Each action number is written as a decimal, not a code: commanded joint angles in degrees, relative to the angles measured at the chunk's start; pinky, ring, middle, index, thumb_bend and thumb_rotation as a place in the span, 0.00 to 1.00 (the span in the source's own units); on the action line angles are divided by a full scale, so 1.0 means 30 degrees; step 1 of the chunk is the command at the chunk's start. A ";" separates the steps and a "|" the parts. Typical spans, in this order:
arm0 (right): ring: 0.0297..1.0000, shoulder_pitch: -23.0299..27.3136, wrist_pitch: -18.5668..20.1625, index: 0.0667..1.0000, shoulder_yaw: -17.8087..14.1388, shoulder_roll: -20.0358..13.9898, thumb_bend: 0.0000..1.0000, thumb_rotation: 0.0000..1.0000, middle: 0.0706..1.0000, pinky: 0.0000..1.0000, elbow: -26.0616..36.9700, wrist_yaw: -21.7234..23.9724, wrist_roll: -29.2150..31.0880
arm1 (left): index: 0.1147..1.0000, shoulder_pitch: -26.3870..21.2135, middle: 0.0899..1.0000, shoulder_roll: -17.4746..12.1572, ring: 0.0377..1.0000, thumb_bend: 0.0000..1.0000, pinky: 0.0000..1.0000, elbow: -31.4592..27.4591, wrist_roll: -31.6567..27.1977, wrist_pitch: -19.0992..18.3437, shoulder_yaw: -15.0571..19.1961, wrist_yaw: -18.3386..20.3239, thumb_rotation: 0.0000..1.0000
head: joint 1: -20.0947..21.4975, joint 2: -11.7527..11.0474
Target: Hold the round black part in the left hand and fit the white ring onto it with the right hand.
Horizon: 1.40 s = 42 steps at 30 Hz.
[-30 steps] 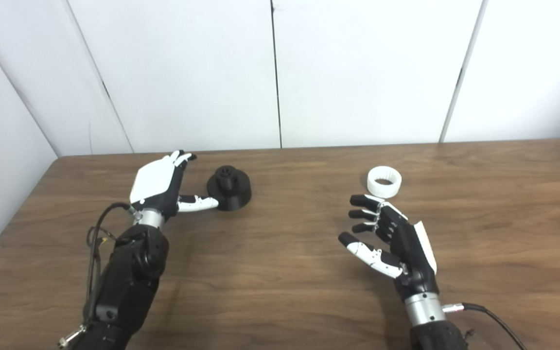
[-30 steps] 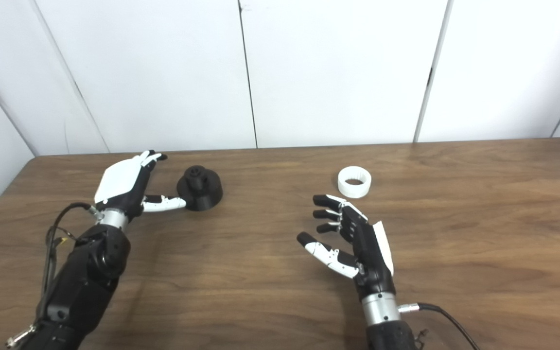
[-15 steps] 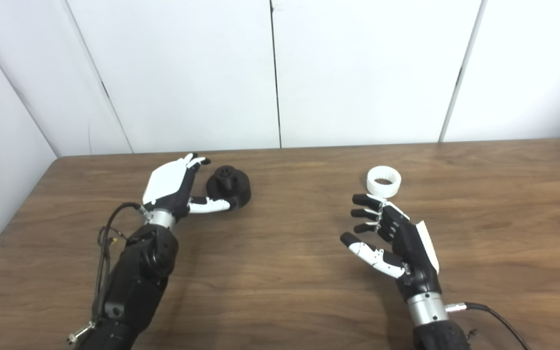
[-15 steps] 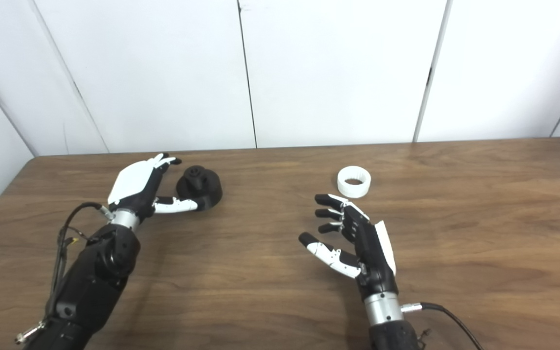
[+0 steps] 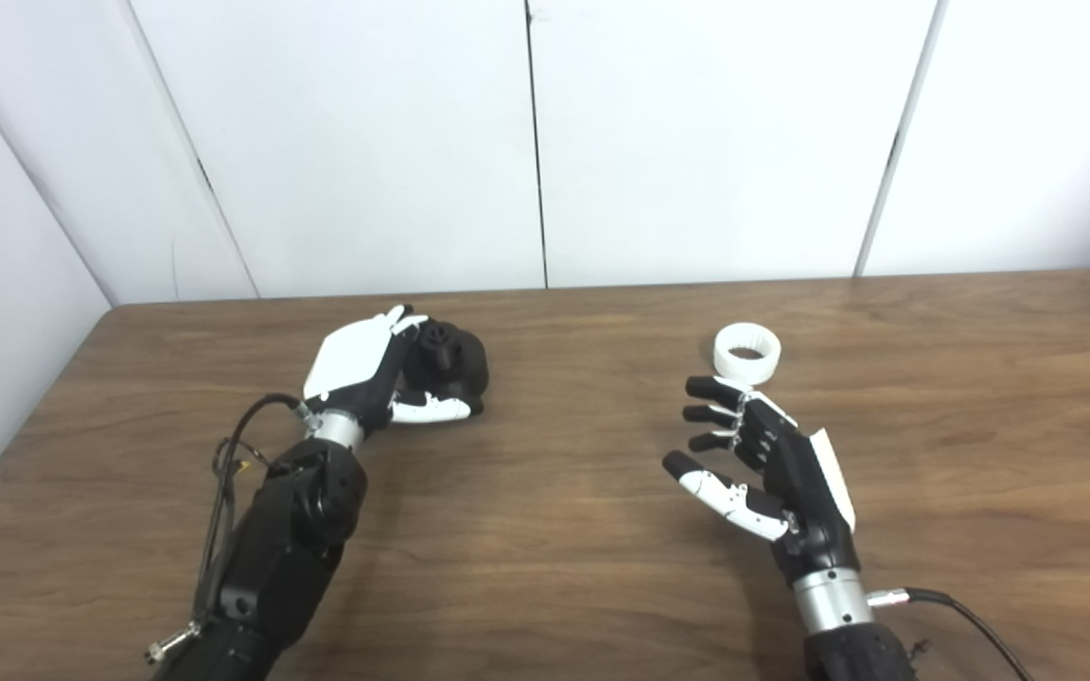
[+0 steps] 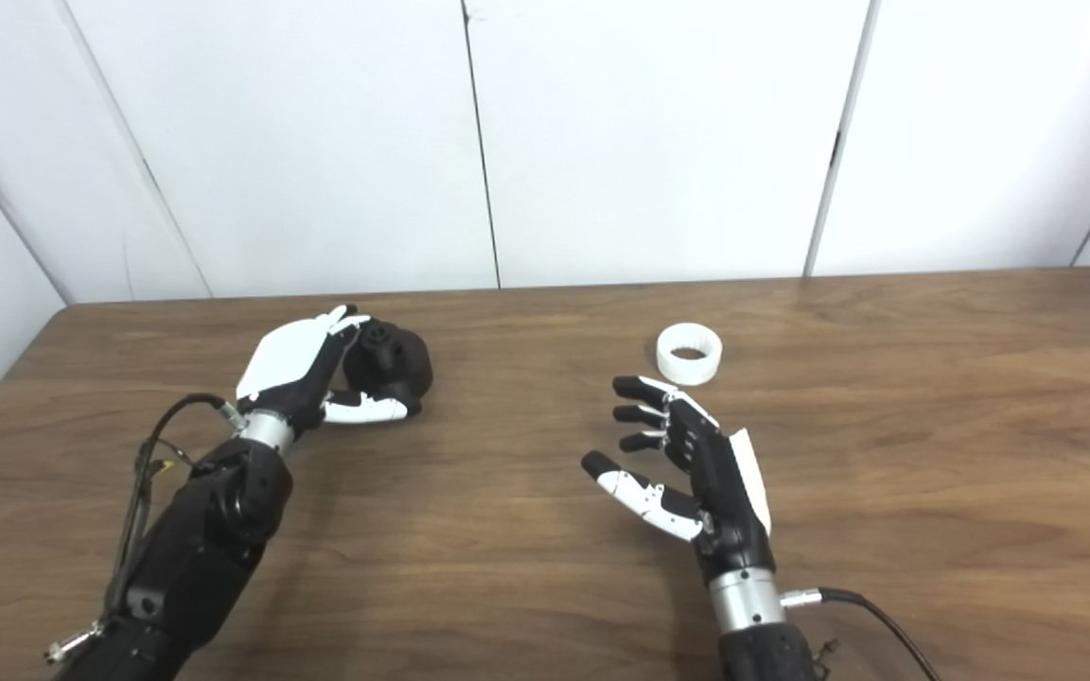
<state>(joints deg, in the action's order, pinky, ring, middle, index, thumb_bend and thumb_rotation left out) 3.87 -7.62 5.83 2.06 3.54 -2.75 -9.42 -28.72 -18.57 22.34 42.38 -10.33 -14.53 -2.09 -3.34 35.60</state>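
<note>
On the table's far left, the left hand is at the round black part, though a firm grip cannot be told, while the right hand waits spread and empty just near of the white ring, which it must grasp next.

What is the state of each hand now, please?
Left hand: around the black part; a firm grip cannot be told.
Right hand: open, holding nothing; the white ring lies just beyond its fingertips.
</note>
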 commanded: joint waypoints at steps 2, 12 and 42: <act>0.71 0.0389 -0.0267 0.71 -0.0069 0.0155 0.67 0.27 0.76 0.59 0.0729 -0.0016 0.0172 | 0.84 -0.1279 0.98 -0.0261 0.98 1.00 0.86 0.0244 0.0028 0.0084 0.0123 -0.0603 0.56 | -0.0034 0.0033; 0.70 0.0270 -0.0251 0.71 -0.0075 0.0112 0.67 0.27 0.76 0.57 0.0900 -0.0019 0.0087 | 0.90 -0.1838 1.00 -0.0324 0.99 1.00 0.86 0.1393 0.0211 -0.0009 0.0016 -0.1083 0.55 | -0.0030 0.0122; 0.70 0.0207 -0.0096 0.70 -0.0119 -0.0165 0.66 0.27 0.75 0.58 0.1108 0.0022 -0.0051 | 0.83 -0.1997 0.99 -0.0522 0.99 1.00 0.87 0.1882 -0.0179 -0.0551 0.0064 -0.0971 0.55 | -0.0290 0.0329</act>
<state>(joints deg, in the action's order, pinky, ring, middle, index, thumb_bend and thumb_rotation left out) 3.15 -7.49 5.65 1.33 4.53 -2.69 -9.46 -31.17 -18.61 28.18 41.76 -12.15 -14.78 -3.87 -4.13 36.56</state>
